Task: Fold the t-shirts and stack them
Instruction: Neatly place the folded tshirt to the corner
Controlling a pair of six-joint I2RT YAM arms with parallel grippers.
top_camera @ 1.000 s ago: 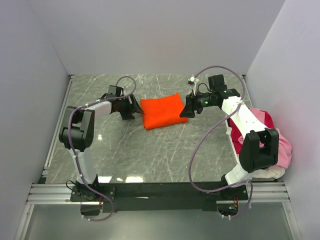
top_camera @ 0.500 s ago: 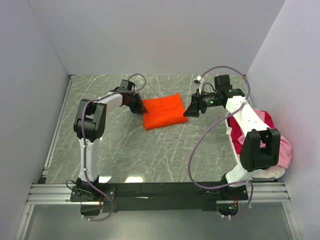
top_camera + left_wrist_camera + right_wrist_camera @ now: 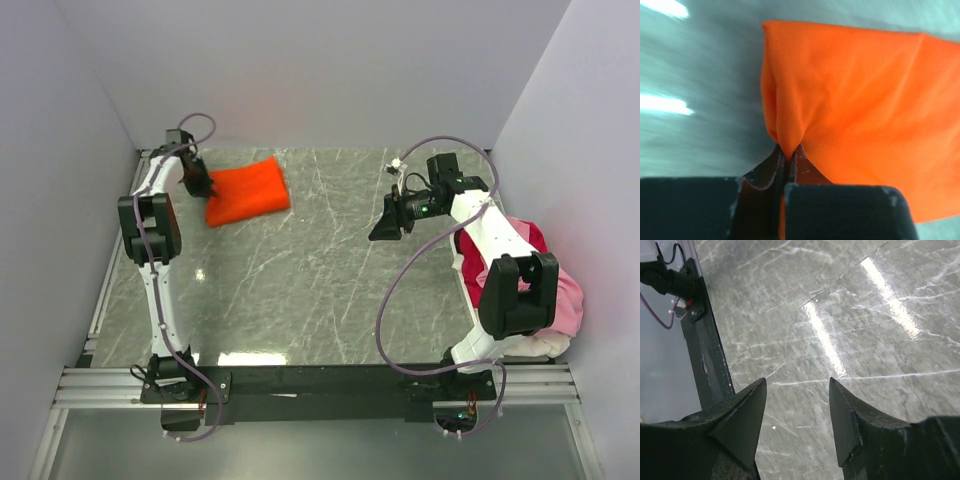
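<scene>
Two states: left end effector [image 3: 788, 157] pinches the folded orange t-shirt [image 3: 855, 100], right end effector [image 3: 796, 385] gapes over the table [image 3: 850, 305].

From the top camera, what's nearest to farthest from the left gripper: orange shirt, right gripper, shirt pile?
1. orange shirt, pinched in the left gripper, far left.
2. right gripper, middle right.
3. shirt pile, right edge.

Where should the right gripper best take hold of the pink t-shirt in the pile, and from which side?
Probably a raised fold of the pink t-shirt, pinched from above: it lies crumpled at the right edge of the table, no flat hem showing. The right gripper is open and free.
</scene>
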